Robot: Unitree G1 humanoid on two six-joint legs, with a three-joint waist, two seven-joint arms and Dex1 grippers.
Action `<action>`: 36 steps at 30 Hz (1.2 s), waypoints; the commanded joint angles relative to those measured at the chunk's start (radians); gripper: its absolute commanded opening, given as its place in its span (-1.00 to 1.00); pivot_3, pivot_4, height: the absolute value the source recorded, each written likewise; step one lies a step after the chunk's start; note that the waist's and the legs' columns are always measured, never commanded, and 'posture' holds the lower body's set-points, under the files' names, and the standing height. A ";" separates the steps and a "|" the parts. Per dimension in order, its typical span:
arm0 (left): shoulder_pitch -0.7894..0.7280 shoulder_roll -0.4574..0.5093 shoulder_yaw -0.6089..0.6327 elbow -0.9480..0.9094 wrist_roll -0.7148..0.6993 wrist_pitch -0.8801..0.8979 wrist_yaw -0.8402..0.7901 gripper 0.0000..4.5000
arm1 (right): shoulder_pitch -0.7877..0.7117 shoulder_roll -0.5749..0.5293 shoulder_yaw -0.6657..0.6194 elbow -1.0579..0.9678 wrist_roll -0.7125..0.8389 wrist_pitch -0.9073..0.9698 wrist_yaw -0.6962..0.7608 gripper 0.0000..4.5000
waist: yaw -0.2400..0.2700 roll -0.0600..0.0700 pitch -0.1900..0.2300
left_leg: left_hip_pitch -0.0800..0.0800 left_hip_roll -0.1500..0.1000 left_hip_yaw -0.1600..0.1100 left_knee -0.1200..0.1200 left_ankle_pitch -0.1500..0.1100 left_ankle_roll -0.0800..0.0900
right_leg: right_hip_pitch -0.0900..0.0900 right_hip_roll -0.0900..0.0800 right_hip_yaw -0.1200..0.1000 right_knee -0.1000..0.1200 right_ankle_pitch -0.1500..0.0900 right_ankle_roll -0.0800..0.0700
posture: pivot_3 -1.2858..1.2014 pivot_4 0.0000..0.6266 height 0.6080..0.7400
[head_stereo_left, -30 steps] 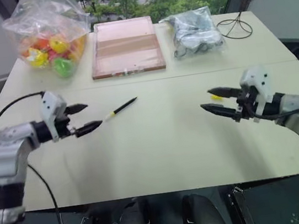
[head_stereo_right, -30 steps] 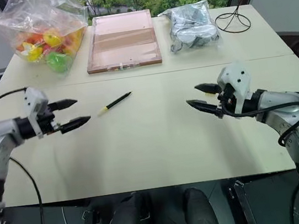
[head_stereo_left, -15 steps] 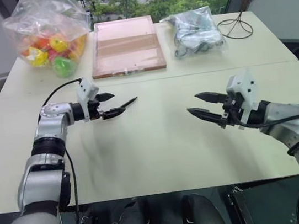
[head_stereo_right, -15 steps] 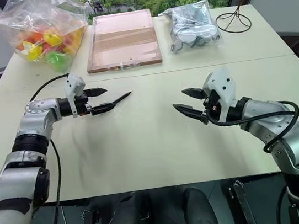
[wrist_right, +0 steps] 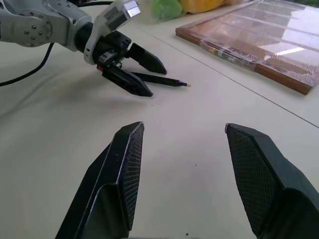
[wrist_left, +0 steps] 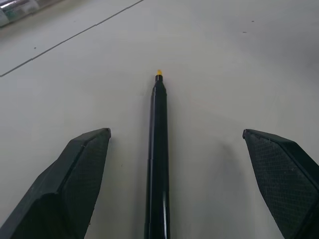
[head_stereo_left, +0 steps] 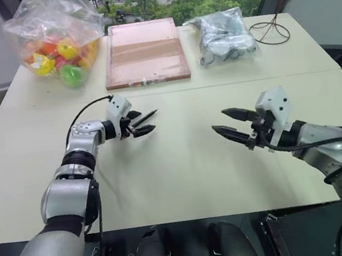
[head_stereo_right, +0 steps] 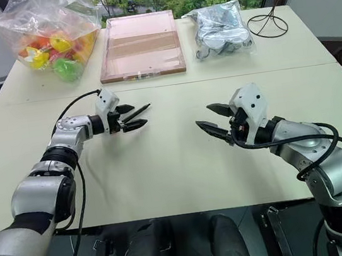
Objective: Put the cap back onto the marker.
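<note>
Clearly the marker (head_stereo_left: 146, 116) is a light, stiff thing: a slim black stick with a glossy, smooth barrel lying flat on the matte pale counter (head_stereo_left: 183, 171), its small yellowish tip pointing away from the left end effector (head_stereo_left: 141, 122). That end effector sits at the marker's back end with its two black fingers (wrist_left: 79, 169) spread wide, the barrel running between them and, as far as the left wrist view shows, touched by neither. Judged by its shine, the barrel could slip or roll under a loose pinch, so the sensible hold is across its middle or rear part, leaving the tip end free to take the cap; the textured pads on the fingers should help. Further back on the counter lie a crinkled clear bag of bright round toys (head_stereo_left: 57, 42), a flat pinkish-brown tray (head_stereo_left: 144, 53), a second clear bag of dark items (head_stereo_left: 222, 37) and a coil of black cable (head_stereo_left: 270, 28). To the right, well apart from the marker, the right end effector (head_stereo_left: 229, 123) hovers above the counter with its fingers apart and nothing between them. I cannot make out the cap anywhere.
</note>
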 commanded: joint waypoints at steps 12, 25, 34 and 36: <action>-0.032 -0.029 0.009 0.020 0.069 -0.021 -0.014 0.14 | 0.015 0.007 -0.012 -0.048 -0.004 -0.031 -0.021 0.19 | 0.000 0.000 0.000 | 0.000 0.000 0.000 0.000 0.000 0.000 | 0.000 0.000 0.000 0.000 0.000 0.000 | 0.03 -0.52 1.00; -0.026 0.019 0.003 0.013 0.114 -0.040 -0.058 -0.98 | 0.019 0.022 -0.015 -0.023 -0.007 -0.045 -0.027 0.19 | -0.002 0.000 0.000 | 0.000 0.000 0.000 0.000 0.000 0.000 | 0.000 0.000 0.000 0.000 0.000 0.000 | 0.03 -0.52 1.00; -0.070 0.086 0.019 -0.093 0.080 -0.060 -0.252 -0.98 | 0.023 -0.037 -0.100 0.135 -0.080 -0.157 0.039 0.19 | 0.001 -0.001 0.000 | 0.000 0.000 0.000 0.000 0.000 0.000 | 0.000 0.000 0.000 0.001 0.000 0.000 | 0.03 -0.52 1.00; -0.073 0.105 0.020 -0.137 0.070 -0.050 -0.303 -0.98 | 0.019 -0.063 -0.110 0.227 -0.121 -0.232 0.078 0.19 | 0.001 -0.001 0.000 | 0.000 0.000 0.000 0.001 0.000 0.000 | 0.001 0.000 0.000 0.000 0.000 0.000 | 0.03 -0.52 1.00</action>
